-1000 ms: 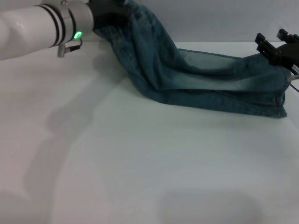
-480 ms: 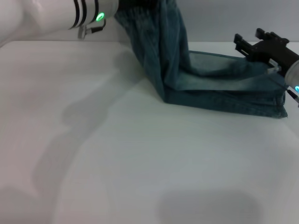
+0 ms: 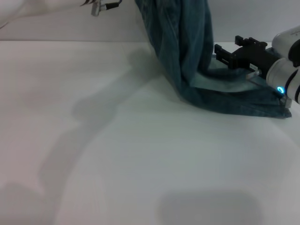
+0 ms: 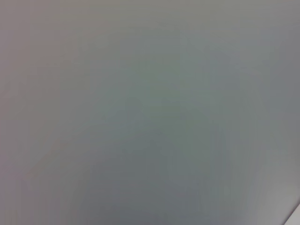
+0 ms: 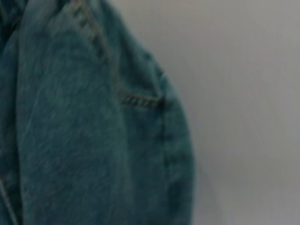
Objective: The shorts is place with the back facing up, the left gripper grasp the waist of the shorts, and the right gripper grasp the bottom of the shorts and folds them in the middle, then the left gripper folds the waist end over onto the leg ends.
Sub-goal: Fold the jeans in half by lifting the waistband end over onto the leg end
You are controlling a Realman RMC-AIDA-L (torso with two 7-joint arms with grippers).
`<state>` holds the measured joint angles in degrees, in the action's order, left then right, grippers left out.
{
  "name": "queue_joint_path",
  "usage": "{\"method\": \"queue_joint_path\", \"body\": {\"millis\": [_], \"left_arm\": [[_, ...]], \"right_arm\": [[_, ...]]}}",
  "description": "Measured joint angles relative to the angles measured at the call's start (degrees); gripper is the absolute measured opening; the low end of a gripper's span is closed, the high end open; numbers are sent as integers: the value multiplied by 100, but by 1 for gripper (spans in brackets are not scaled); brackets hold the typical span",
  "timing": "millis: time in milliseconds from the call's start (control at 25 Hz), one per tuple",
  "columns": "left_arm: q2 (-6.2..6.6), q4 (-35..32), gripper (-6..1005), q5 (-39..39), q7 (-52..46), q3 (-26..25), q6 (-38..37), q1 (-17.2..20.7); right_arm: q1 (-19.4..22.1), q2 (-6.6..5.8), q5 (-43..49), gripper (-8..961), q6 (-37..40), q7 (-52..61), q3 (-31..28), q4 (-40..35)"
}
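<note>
The blue denim shorts [image 3: 187, 56] hang in a steep drape from above the top edge of the head view down to the table. Their lower part, with the leg ends [image 3: 280, 110], lies flat at the right. The waist is out of view above that edge. Of the left arm only a white piece [image 3: 11, 7] shows at the top left, and the left gripper is beyond the frame. The right gripper [image 3: 228, 50], a black claw, hovers open just right of the hanging cloth, above the flat part. The right wrist view shows denim [image 5: 70, 131] and a stitched seam.
The white table [image 3: 140, 164] stretches to the left and front of the shorts, crossed by the left arm's shadow [image 3: 93, 108]. The left wrist view shows only a plain grey surface.
The left arm has carried the waist end up and to the right, out of the top of the view. The right gripper has moved left, over the flat part of the shorts.
</note>
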<state>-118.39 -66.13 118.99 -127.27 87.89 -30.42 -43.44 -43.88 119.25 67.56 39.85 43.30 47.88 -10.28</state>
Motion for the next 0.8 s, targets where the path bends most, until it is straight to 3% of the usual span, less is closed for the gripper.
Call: {"method": "queue_joint_path", "body": {"millis": [520,800], "left_arm": [[0,-626,59,-2,1,132,-167,50],[5,-583,60,6,0,102,-155,32]], "right_arm": [[-341,5,0,651,-237,8,344,86],[-526,21,-3,652,-291,57,623,306]]}}
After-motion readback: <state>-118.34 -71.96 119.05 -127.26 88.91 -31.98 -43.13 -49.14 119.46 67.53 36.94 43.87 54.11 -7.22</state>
